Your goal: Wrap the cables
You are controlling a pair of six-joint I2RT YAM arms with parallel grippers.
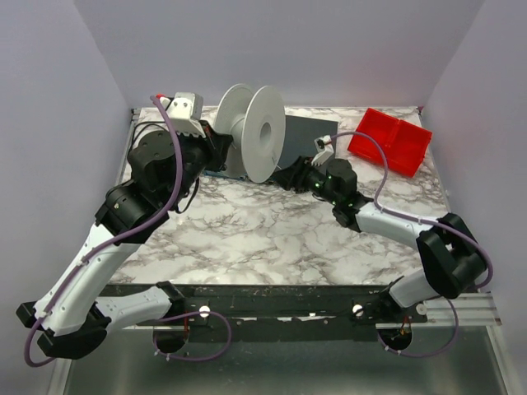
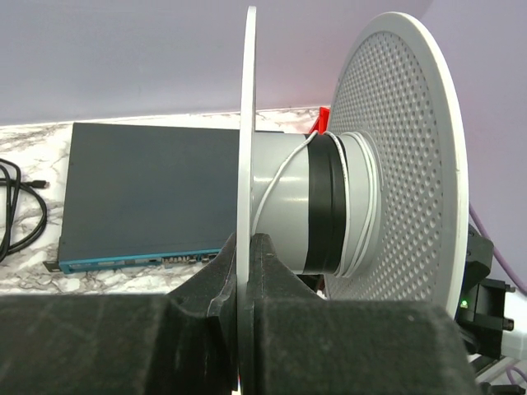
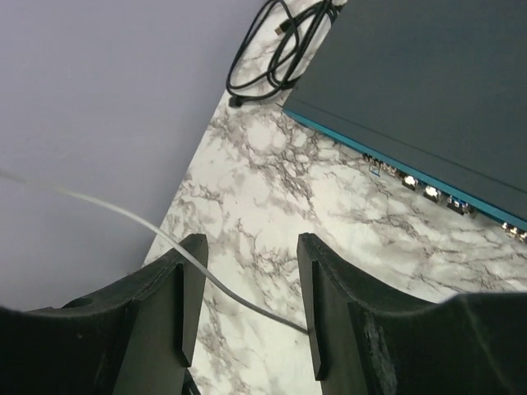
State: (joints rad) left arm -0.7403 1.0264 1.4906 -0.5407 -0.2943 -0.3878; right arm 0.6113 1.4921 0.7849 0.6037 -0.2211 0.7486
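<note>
Right, the left gripper [image 2: 245, 251] is clamped tight on the near flange of the white spool [image 1: 251, 132], which it holds up in the air above the marble table [image 1: 247, 230]. In the left wrist view the white cable [image 2: 280, 173] shows plainly. It has a few thin turns around the grey hub [image 2: 284, 206], on either side of a black band [image 2: 325, 206], and one strand slants across the hub toward the near flange.

Over to the right gripper [image 3: 249, 255]: its jaws stand apart and grip nothing. The cable runs loose across the gap, passing the left finger [image 3: 165, 313] and reaching the inner face of the right one. This gripper is raised off the table, just beside the spool's far flange.

A dark box [image 3: 428, 90] lies behind the spool, with a coiled black cord [image 3: 272, 49] next to it. A red bin [image 1: 391, 141] sits well apart at far right.
</note>
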